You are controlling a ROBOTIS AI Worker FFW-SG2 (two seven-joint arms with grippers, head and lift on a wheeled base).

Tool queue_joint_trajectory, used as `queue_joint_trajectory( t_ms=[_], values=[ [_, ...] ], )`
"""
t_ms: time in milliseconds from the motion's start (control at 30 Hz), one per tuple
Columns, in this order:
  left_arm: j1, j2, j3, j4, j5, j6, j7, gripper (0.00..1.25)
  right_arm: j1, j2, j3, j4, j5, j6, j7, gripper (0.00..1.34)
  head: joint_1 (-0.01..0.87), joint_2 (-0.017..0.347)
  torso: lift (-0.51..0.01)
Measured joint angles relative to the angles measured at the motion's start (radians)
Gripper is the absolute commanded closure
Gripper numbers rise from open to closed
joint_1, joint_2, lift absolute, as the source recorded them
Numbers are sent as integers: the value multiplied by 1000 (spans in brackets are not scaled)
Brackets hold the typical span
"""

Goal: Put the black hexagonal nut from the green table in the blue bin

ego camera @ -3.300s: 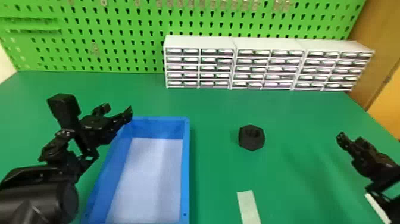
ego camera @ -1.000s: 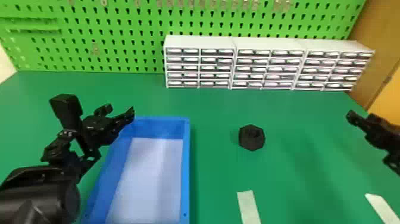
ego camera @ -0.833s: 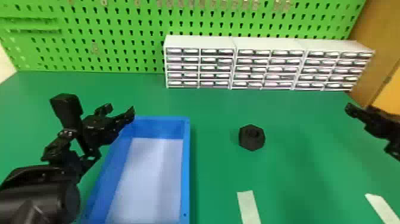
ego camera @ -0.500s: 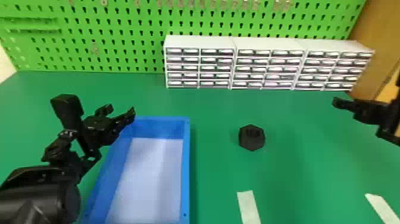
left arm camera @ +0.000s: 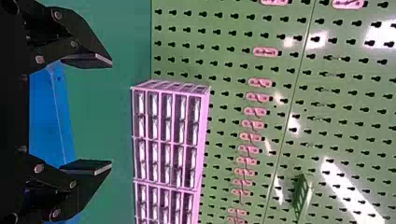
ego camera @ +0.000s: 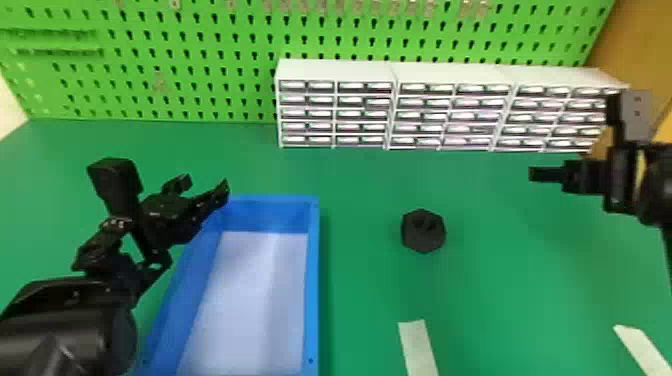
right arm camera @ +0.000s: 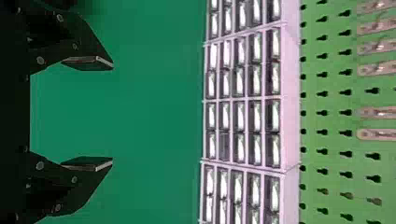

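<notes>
The black hexagonal nut (ego camera: 423,231) lies flat on the green table (ego camera: 370,200), to the right of the blue bin (ego camera: 313,280). My left gripper (ego camera: 207,185) is parked over the bin's far left corner; in the left wrist view the left gripper (left arm camera: 111,114) is open with nothing between its fingers. My right gripper (ego camera: 532,174) hangs at the right, beyond and to the right of the nut, clearly apart from it. In the right wrist view the right gripper (right arm camera: 112,115) stands open and holds nothing.
White drawer cabinets (ego camera: 450,72) line the back of the table before a green pegboard (ego camera: 200,65). One strip of pale tape (ego camera: 418,347) lies nearer than the nut, another pale strip (ego camera: 642,350) at the near right.
The right arm first went out to the right, then came back in from the right edge, higher, with its gripper now pointing left. The left arm, nut and bin are where they were.
</notes>
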Motion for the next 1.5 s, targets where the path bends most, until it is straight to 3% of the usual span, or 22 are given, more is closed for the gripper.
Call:
queue_joint_trajectory(
  t_ms=[400,633,1200,1500],
  values=[
    [0,0,-4,0,-1,0,0,479,-68,-4,138,20,71,161,1,529,691,9,-97],
    [1,0,-4,0,0,1,0,479,-105,10,198,52,88,205,2,529,691,9,-97],
    [1,0,-4,0,1,3,0,479,-176,71,242,254,70,70,1,527,691,9,-97],
    [-1,0,-5,0,1,3,0,479,-195,93,265,305,71,39,1,529,691,9,-97]
  ],
)
